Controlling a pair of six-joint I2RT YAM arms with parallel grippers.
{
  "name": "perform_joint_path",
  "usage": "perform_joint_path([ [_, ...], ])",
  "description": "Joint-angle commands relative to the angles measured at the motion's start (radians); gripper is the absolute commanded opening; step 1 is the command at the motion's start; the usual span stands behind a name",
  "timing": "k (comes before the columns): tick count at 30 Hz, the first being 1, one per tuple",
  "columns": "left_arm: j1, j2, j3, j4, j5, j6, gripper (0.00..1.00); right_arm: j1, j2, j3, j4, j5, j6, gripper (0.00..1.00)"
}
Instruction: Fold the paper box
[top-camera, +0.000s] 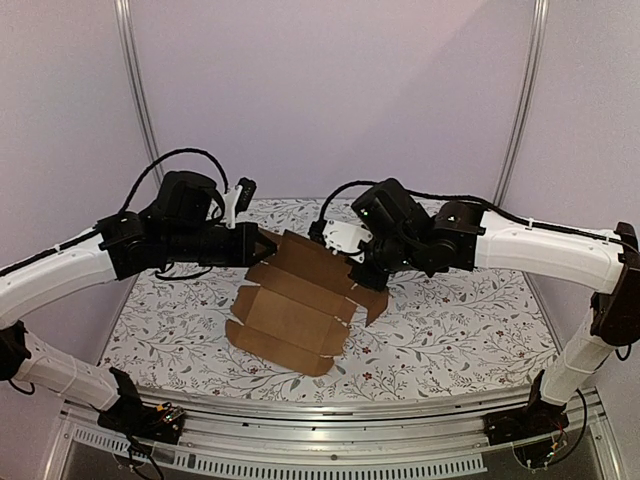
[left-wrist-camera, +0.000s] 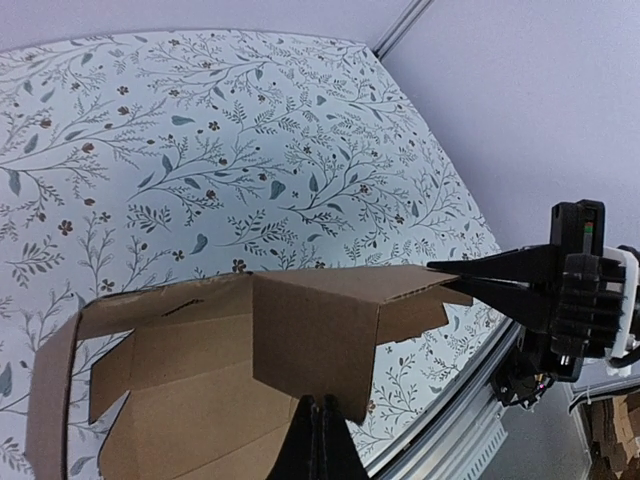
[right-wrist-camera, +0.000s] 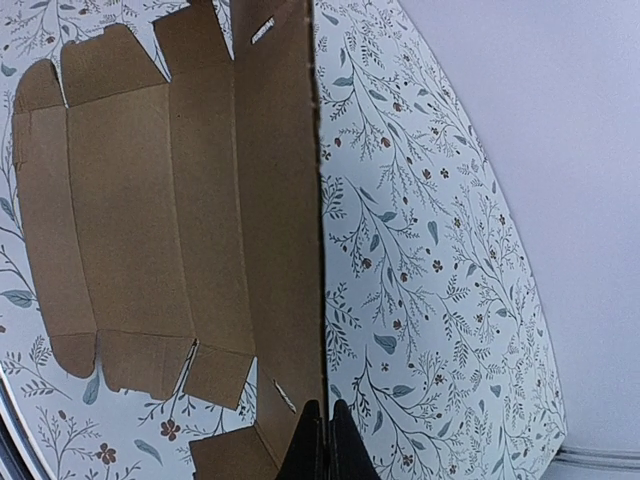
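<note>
**Soft, Even Light Throughout**

Bright, diffuse, lavender-tinted light fell; a faint shadow lay under the paper box (top-camera: 290, 315) on the tabletop (top-camera: 450, 330). Wrist views bent at the edges, the left end effector (left-wrist-camera: 321, 445) blurred.

The paper box (top-camera: 290, 320) lies mid-surface (top-camera: 450, 330), its far panel raised; the left tool (top-camera: 270, 243) is shut, empty, by that panel's end flap at the sheet's ten o'clock, the right tool (top-camera: 357, 270) pinches the panel at two o'clock

There was one paper box (top-camera: 292, 312), a flat brown die-cut cardboard sheet, and one floral-patterned table (top-camera: 450, 330). Two arms were present, left arm (top-camera: 70, 265) and right arm (top-camera: 550, 245), with two grippers, left gripper (top-camera: 270, 243) and right gripper (top-camera: 357, 263).
</note>
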Motion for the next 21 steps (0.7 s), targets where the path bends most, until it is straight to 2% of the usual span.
perform_joint_path([
  [1, 0.009, 0.026, -0.019, 0.012, 0.032, -0.012, 0.00, 0.023, -0.024, 0.024, 0.039, 0.027, 0.037, 0.00],
  [21, 0.008, 0.055, -0.009, 0.082, 0.041, -0.016, 0.00, 0.063, 0.001, 0.015, 0.040, 0.077, 0.056, 0.00],
])
